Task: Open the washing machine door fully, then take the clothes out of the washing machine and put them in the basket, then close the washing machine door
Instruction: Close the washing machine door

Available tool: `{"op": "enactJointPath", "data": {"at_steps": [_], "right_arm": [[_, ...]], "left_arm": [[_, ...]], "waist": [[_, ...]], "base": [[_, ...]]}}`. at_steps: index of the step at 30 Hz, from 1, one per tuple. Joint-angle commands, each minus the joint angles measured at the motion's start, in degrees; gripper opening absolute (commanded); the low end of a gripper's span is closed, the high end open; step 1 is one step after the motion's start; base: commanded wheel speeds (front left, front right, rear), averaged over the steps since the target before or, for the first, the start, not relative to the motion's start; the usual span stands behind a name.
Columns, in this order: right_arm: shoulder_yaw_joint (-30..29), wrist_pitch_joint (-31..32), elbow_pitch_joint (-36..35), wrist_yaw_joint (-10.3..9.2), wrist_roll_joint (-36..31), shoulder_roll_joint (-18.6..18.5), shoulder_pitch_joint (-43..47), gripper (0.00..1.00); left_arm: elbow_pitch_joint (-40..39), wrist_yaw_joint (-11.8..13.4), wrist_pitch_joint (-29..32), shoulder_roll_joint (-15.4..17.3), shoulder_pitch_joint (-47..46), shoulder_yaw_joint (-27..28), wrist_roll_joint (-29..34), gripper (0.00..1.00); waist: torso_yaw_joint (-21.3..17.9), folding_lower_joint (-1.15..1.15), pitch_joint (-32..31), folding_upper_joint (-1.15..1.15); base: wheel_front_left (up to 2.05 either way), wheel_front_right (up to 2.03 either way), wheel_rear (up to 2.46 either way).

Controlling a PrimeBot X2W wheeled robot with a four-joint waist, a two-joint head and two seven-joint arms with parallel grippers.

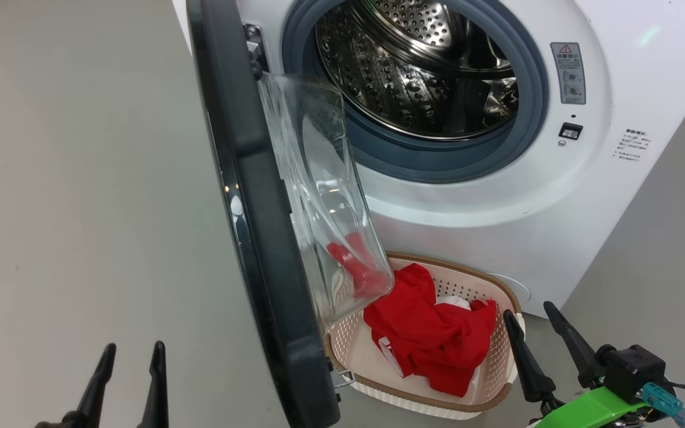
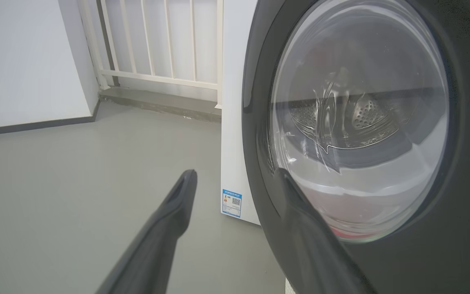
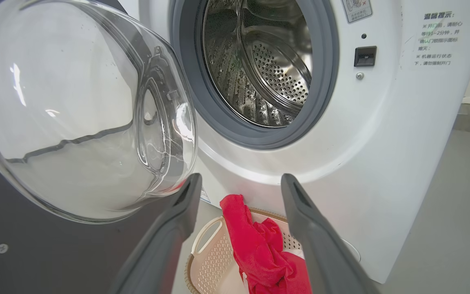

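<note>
Left gripper (image 1: 133,356) is being held nearest, low left, fingers apart and empty. Right gripper (image 1: 528,315) is likewise being held apart and empty, just beside the basket (image 1: 467,407) rim. Red clothes (image 1: 431,333) are lying in the basket, on the floor against the washing machine (image 1: 497,214). The steel drum (image 1: 414,77) beyond is looking empty. The washing machine door (image 1: 247,208) is standing open, edge-on, long axis near-to-far. Its outer face lies right of the left gripper, so the closing push is judged to suit the left arm.
</note>
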Motion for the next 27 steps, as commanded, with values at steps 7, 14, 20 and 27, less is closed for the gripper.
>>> {"op": "enactJointPath", "data": {"at_steps": [7, 14, 20, 27], "right_arm": [[1.3, -0.4, -1.3, 0.36, -0.2, -0.5, -1.0, 1.00], [1.2, -0.4, -1.3, 0.36, -0.2, -0.5, -1.1, 1.00], [1.2, -0.4, -1.3, 0.36, -0.1, -0.4, -1.0, 1.00], [1.3, -0.4, -1.2, 0.36, -0.1, -0.3, -1.1, 1.00]], "left_arm": [[-0.7, -0.3, -0.7, 0.2, 0.3, 1.4, -0.4, 1.00], [-0.8, -0.3, -0.7, 0.2, 0.0, 1.5, -0.8, 1.00], [-1.3, -0.4, -0.7, 0.2, -0.4, 1.4, -1.4, 1.00], [-1.9, -0.4, -0.7, 0.3, -2.2, -1.4, -9.0, 0.00]], "waist": [[-0.1, 0.00, 0.1, 0.00], [-0.2, 0.00, 0.1, 0.00], [-0.3, 0.00, 0.0, 0.00], [-0.6, 0.00, -0.3, 0.00]], "base": [[0.00, 0.00, 0.00], [0.00, 0.00, 0.00], [0.00, 0.00, 0.00], [0.00, 0.00, 0.00]]}}
